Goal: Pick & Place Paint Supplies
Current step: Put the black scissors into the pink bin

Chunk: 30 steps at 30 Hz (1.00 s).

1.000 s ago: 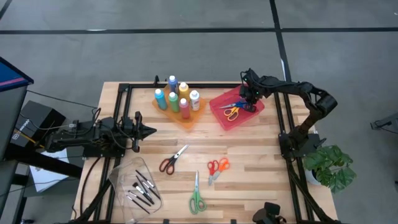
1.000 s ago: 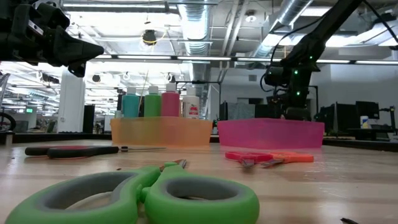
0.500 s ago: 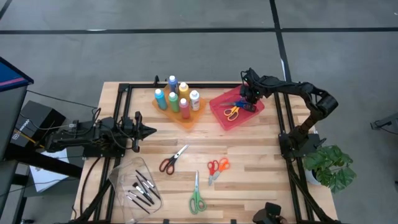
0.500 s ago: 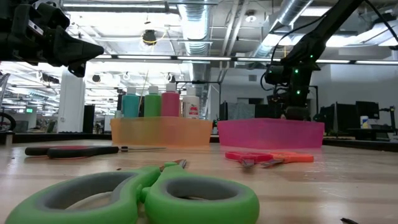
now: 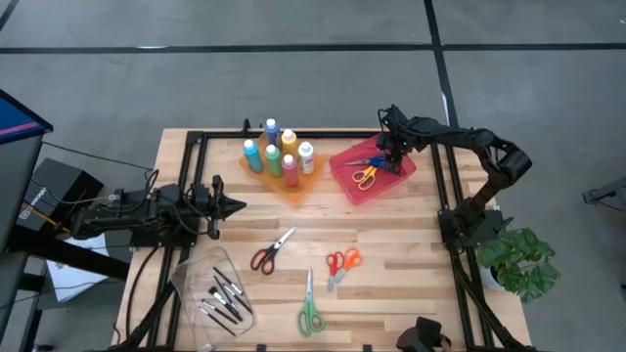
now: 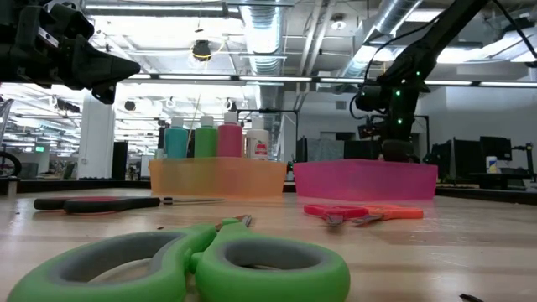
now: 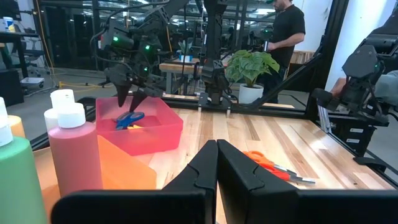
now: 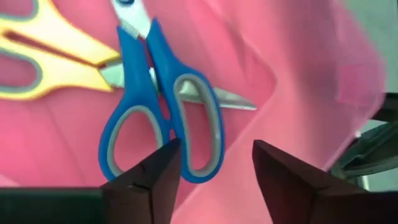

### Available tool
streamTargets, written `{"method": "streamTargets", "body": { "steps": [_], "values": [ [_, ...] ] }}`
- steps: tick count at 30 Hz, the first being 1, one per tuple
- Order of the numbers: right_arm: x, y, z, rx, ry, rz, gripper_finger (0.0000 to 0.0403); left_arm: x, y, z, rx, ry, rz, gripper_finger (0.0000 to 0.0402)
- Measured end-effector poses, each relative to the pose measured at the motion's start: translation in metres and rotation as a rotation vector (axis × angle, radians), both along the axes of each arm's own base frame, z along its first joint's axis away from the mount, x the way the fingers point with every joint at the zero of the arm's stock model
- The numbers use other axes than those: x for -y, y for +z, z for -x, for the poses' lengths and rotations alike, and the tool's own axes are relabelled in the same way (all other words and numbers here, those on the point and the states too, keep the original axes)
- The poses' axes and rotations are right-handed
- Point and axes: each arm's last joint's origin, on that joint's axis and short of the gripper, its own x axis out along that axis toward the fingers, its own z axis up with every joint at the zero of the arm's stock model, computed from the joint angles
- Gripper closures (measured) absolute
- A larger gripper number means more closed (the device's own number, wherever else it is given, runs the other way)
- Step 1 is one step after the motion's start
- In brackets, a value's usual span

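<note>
wooden table (image 5: 391, 244) with black frame rails, workshop room behind. right gripper (image 5: 389, 156) hangs over the pink tray (image 5: 344, 186) at the far right, fingers parted, holding nothing; blue scissors (image 8: 163, 118) lie flat in the tray just below it, beside yellow scissors (image 5: 364, 177). left gripper (image 5: 235, 205) waits at the left edge, fingers pressed together (empty). paint bottles (image 5: 277, 152) stand in the orange tray (image 5: 298, 192). red scissors (image 5: 269, 250), orange scissors (image 5: 343, 262) and green scissors (image 5: 309, 308) lie on bare wood; brushes (image 5: 223, 298) in the clear tray (image 5: 191, 279).
</note>
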Motion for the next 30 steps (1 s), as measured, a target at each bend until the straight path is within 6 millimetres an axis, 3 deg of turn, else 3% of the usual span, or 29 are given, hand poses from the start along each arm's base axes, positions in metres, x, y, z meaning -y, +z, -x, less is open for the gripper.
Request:
{"method": "streamTargets", "body": {
  "steps": [5,19,30],
  "values": [
    [0.003,0.015,-0.009,0.025,0.005,0.003,0.0192,0.0,0.0,0.0,0.0,0.0,0.0,0.0401],
    [0.005,0.066,-0.019,0.06,0.001,0.011,0.0206,0.0,0.0,0.0,0.0,0.0,0.0,0.0401],
    [-0.026,0.128,-0.004,0.243,0.0,0.162,0.0192,0.0,0.0,0.0,0.0,0.0,0.0,0.0401]
  ]
}}
